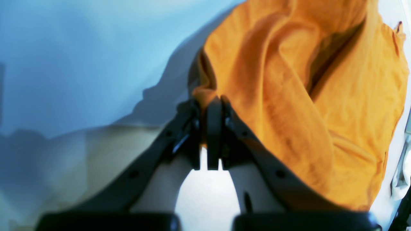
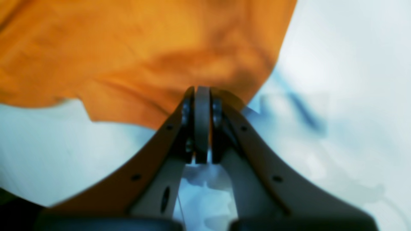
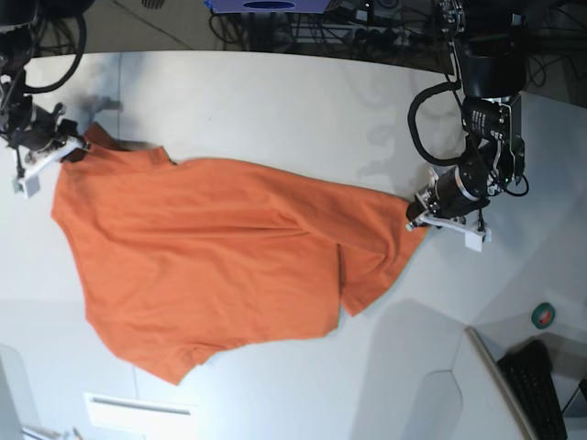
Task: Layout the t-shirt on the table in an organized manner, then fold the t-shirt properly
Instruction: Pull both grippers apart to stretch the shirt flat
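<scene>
— What lies at the centre?

— One orange t-shirt [image 3: 211, 257], soft matte cloth, stretched across the white table [image 3: 303, 110] between two arms. Its fabric runs in long shallow wrinkles, with a deeper fold near its right end in the base view. The lower hem sags in a rounded lobe toward the table's near side.

— And the grippers?

— Two. The left gripper [image 1: 210, 109], dark-fingered, is pinched closed on a corner of the cloth at the base view's right. The right gripper [image 2: 201, 96], with tan outer arms and dark pads, is clamped on the shirt's edge at the base view's left. The right wrist view is blurred.

— What surrounds it?

— The smooth tabletop has a curved far edge. One green tape roll [image 3: 545, 316] and one black keyboard [image 3: 541, 385] sit at the lower right, well apart from the shirt.
</scene>
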Robot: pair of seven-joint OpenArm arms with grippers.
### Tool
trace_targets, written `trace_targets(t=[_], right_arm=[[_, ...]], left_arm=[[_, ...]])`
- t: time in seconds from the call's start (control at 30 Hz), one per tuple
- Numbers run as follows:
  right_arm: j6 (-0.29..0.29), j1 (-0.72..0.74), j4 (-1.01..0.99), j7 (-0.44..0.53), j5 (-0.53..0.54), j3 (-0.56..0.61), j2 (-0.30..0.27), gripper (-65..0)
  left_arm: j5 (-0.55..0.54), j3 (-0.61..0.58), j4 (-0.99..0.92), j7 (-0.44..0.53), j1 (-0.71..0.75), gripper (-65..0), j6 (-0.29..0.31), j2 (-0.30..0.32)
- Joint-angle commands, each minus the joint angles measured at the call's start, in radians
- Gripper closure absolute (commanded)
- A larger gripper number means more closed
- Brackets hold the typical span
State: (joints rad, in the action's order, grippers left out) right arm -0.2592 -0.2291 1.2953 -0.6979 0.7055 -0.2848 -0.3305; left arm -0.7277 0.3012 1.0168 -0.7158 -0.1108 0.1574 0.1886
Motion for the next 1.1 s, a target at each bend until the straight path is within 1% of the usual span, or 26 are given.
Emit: trace_targets(t=[0.0, 0.1, 0.3, 0.5, 0.53, 0.57, 0.67, 0.73, 0.77, 0.8, 0.87, 0.93, 0.97, 1.07], right_arm=[[-0.007, 0.009, 0.014, 0.017, 0.012, 0.015, -0.017, 0.0], [-0.007, -0.010, 0.017, 0.013, 0.012, 0.071, -0.017, 0.0], [-0.007, -0.065, 0.042, 0.017, 0.012, 0.138, -0.012, 0.0], [-0.007, -0.082, 0.080, 0.014, 0.018, 0.144, -0.014, 0.0], [-0.005, -0.106, 0.120, 0.020, 0.021, 0.118, -0.012, 0.0], [-0.004, -0.132, 0.166, 0.020, 0.021, 0.065, -0.005, 0.0], [-0.004, -0.175, 0.264, 0.004, 0.021, -0.115, 0.098, 0.0], [-0.009, -0.175, 0.280, -0.064, 0.021, -0.205, 0.133, 0.0], [-0.009, -0.161, 0.280, -0.101, 0.021, -0.233, 0.146, -3.8], [-0.010, -0.151, 0.274, -0.130, 0.021, -0.261, 0.159, -12.8], [-0.012, -0.146, 0.258, -0.134, 0.021, -0.298, 0.186, -27.2], [-0.019, -0.134, 0.226, -0.134, 0.021, -0.330, 0.207, -38.9], [-0.042, -0.122, 0.206, -0.134, 0.021, -0.339, 0.213, -41.4], [-0.170, -0.088, 0.108, -0.141, 0.021, -0.347, 0.213, -41.7]], left_arm=[[-0.011, 0.002, 0.017, 0.009, -0.013, 0.0, 0.008, 0.012], [-0.011, 0.002, 0.021, 0.009, -0.003, 0.0, 0.008, 0.012], [-0.011, 0.005, 0.017, 0.009, -0.002, 0.0, 0.008, 0.012], [-0.011, 0.003, 0.021, 0.009, -0.002, 0.0, 0.008, 0.012], [-0.011, 0.003, 0.021, 0.009, -0.002, 0.0, 0.008, 0.012], [-0.011, 0.006, 0.021, 0.009, -0.002, 0.0, 0.008, 0.012], [-0.010, 0.008, 0.021, 0.009, -0.002, 0.0, 0.008, 0.012], [-0.010, 0.006, 0.021, 0.009, 0.000, 0.0, 0.008, 0.021], [-0.010, 0.003, 0.021, 0.009, 0.004, 0.0, 0.008, 0.025], [-0.010, 0.002, 0.023, 0.009, 0.006, 0.0, 0.008, 0.025], [-0.010, 0.008, 0.023, 0.009, 0.007, 0.0, 0.008, 0.025], [-0.010, 0.010, 0.023, 0.009, 0.009, 0.0, 0.008, 0.025], [-0.010, 0.010, 0.023, 0.009, 0.009, 0.0, 0.008, 0.027], [-0.010, 0.008, 0.023, 0.009, 0.010, 0.0, 0.008, 0.035]])
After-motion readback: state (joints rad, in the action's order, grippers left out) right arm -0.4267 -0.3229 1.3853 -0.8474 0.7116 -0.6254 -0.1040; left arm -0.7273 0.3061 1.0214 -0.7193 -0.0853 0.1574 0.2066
